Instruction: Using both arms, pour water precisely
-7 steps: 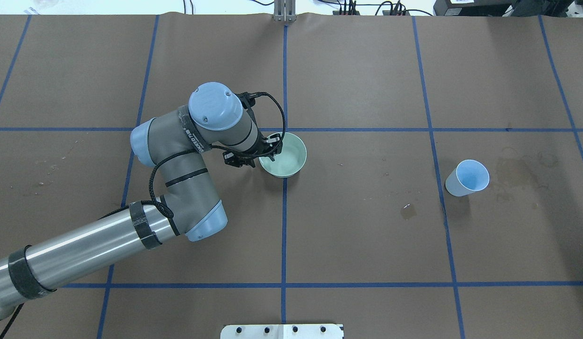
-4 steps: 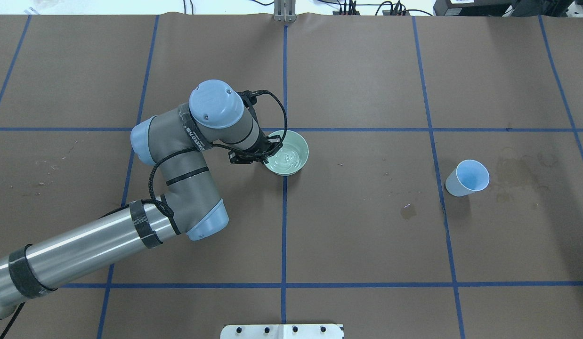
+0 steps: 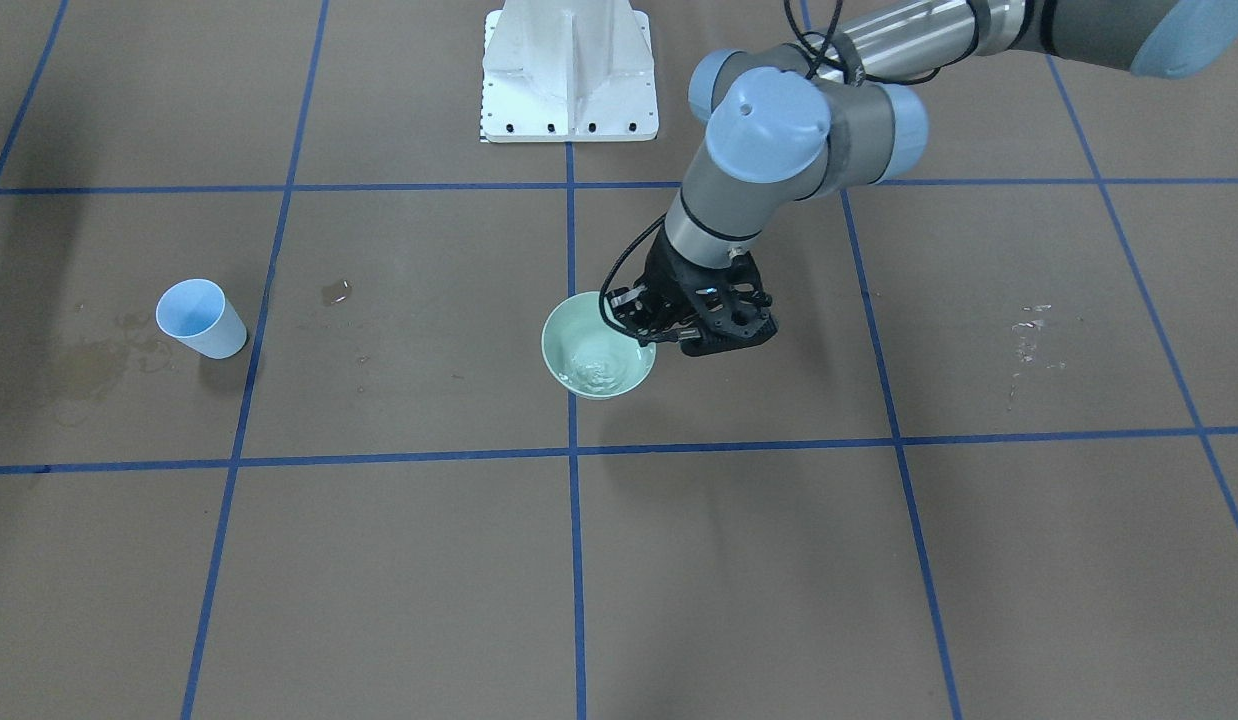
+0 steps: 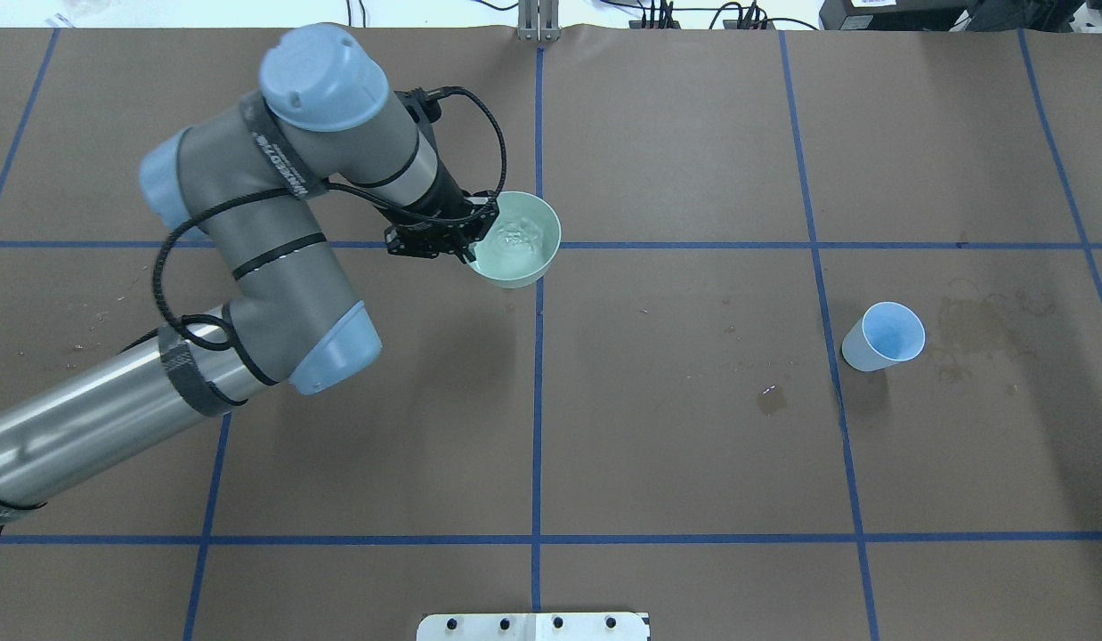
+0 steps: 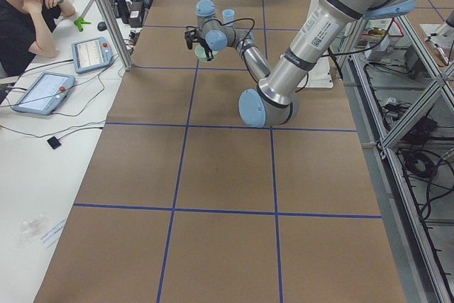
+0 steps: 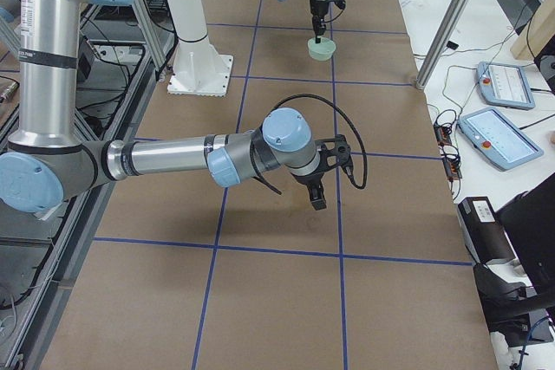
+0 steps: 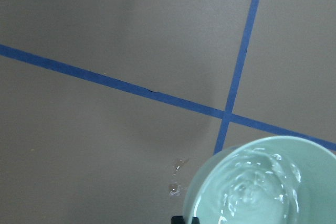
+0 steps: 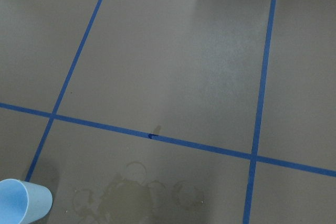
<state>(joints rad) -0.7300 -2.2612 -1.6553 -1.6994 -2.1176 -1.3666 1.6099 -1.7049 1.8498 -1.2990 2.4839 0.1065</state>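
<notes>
Open brown table (image 4: 693,445) surrounds the left gripper (image 4: 469,239) on all sides; I see the blue cup (image 4: 882,336) well apart, toward the robot's right. The left gripper is clamped on the rim of the green bowl (image 4: 511,269), apparently clear of the table. The water (image 4: 518,233) ripples inside (just beside the jaws). The right gripper (image 6: 317,200) shows in a side view only; I cannot tell its opening.

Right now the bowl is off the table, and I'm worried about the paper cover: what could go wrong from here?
1. The left gripper pinches the green bowl at one side of its rim only. The water is rippling, so a quick move may slop it over.
2. The blue cup has a narrow mouth and stands far off, so pouring from the wide rim could miss.
3. Drops already lie on the paper.
</notes>
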